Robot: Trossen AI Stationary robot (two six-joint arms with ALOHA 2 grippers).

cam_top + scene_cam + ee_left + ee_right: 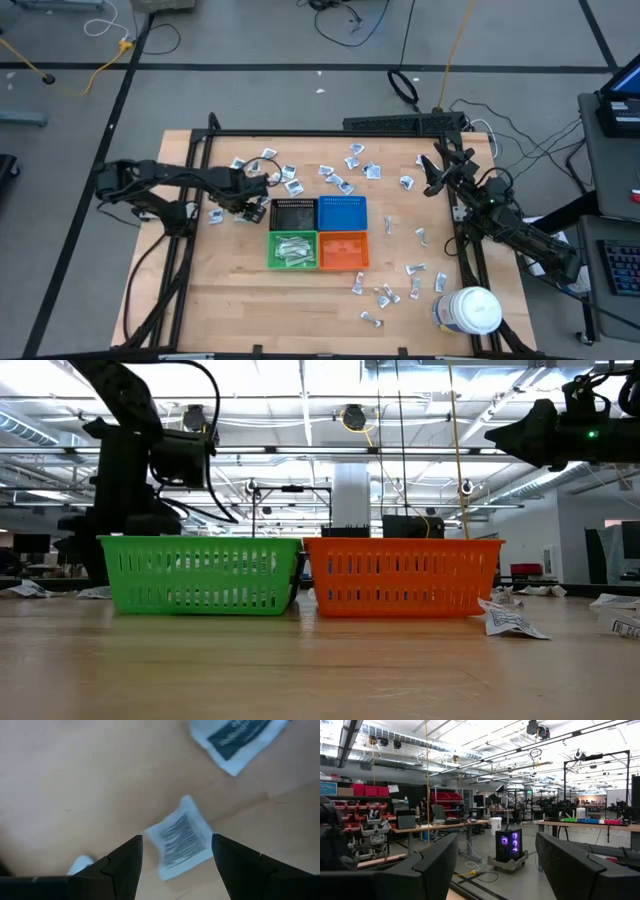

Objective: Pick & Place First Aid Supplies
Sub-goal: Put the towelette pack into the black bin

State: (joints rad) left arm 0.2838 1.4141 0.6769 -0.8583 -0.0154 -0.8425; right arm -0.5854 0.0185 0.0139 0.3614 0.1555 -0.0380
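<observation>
Four small bins stand together at the middle of the wooden table (230, 290), and everything here is placed from that block: the black bin (294, 214) and the blue bin (342, 213) form its far row, the green bin (292, 250) and the orange bin (343, 250) its near row; the green bin already holds a heap of wrapped packets (291, 249), while the blue and orange ones look empty from above; the left gripper (252, 207) hangs low just to the left of the black bin, its fingers (120, 870) spread apart with nothing between them, and a squarish white packet (181, 839) printed with dark lines lies flat on the wood in the gap below them; a second packet (239, 739) with a dark label lies a little farther out; loose first aid supplies (345, 170) are scattered beyond the far row of the bins, and another scatter (388, 292) lies to the right of the orange bin toward the near edge; a white round jar (470, 310) stands at the near right corner, well apart from the bins; the right gripper (434, 172) is raised at the far right of the bins, fingers wide and empty, pointing out into the room.
</observation>
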